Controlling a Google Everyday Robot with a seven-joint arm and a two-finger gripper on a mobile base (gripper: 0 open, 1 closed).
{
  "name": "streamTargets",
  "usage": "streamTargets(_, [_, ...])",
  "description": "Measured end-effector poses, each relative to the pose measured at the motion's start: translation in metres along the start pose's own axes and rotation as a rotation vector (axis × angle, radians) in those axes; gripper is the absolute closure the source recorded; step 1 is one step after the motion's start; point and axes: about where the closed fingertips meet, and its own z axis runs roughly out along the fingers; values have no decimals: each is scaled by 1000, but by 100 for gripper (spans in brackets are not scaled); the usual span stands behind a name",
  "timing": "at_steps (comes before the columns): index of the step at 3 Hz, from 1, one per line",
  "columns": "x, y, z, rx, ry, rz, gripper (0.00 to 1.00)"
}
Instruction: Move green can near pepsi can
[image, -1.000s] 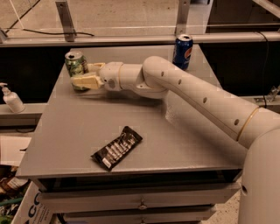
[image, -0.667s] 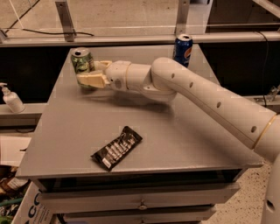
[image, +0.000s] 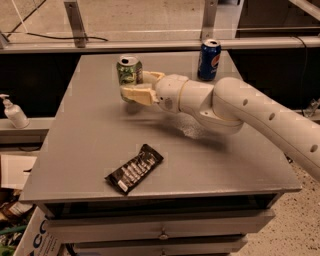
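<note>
a: where's the gripper right now?

b: at the far left part of the table, arm reaching in from the right. its fingers are clamped on the green can, one across the front near the base, one behind.

a: can upright?

b: upright, yes. whether its base touches the table, i can't tell.

a: and the pepsi can?

b: standing at the far edge, off to the right, well apart from the green one. a dark snack wrapper lies near the front.
</note>
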Motion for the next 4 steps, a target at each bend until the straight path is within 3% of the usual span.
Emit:
streamTargets(1, [2, 0, 1, 2, 2, 3, 100])
streamTargets(2, [12, -29, -8, 68, 19, -8, 100])
streamTargets(4, [32, -103, -50, 262, 57, -7, 100])
